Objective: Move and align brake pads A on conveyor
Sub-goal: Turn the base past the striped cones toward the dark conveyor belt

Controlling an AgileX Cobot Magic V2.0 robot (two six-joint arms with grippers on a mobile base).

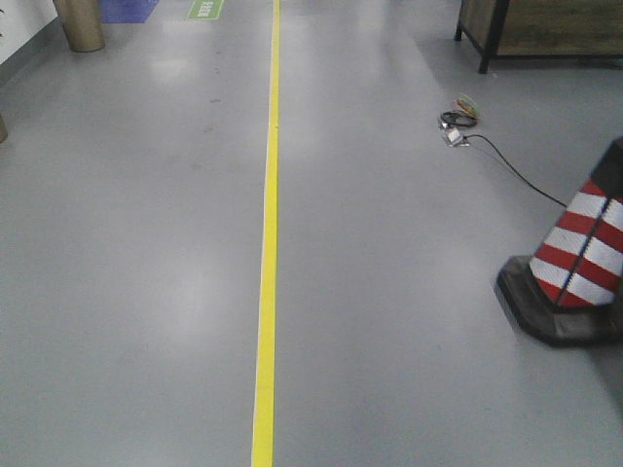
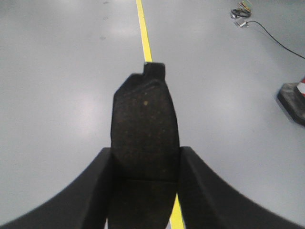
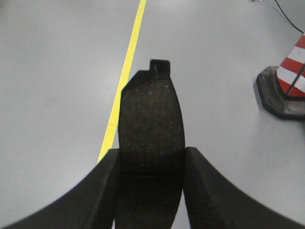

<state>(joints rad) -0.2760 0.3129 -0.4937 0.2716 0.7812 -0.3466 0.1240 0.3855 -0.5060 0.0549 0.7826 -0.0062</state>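
My left gripper (image 2: 145, 181) is clamped on a pad (image 2: 144, 129), right gripper (image 3: 151, 183) grasping another pad (image 3: 151, 124). Both hang over grey floor (image 1: 146, 243) with a yellow line (image 1: 269, 243).

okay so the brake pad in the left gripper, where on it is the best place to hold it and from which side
As it is held now: the left gripper clamps the brake pad across its narrow width, fingers on the two long curved edges near the groove. That seems the best grip: the pad is flat and elongated, so coming in lengthwise from the end opposite the notched tab keeps it steady.
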